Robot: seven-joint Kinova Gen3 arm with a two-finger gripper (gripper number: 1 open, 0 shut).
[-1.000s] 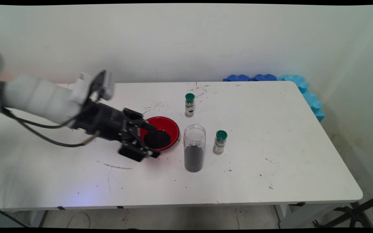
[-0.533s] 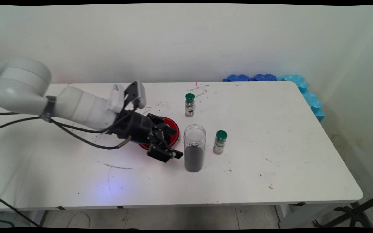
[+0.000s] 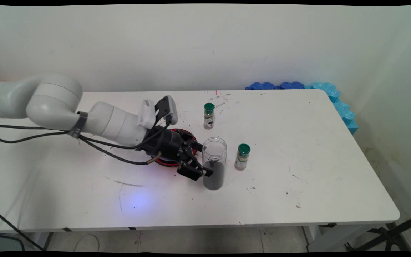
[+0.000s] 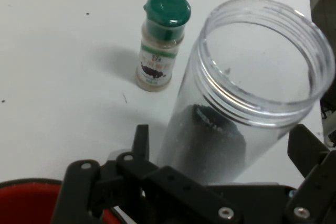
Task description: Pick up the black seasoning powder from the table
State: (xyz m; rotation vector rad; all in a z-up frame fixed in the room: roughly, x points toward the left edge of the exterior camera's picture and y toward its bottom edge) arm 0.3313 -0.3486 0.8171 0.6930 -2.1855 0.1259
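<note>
White wall and a white table fill what we see, the tabletop marked with dark specks and scuffs. Blue foam pieces line its far right corner, well away from the fingers. We find the white arm reaching in low from the left, cables hanging beneath it. Behind the black gripper sits a red bowl, mostly hidden by the wrist. Between the fingers stands a clear open-topped jar, upright, its bottom part filled with dark grains. We see the fingers spread apart, one on each side of the jar. Beyond the jar stands a green-capped spice bottle; a second green-capped bottle stands farther back.
</note>
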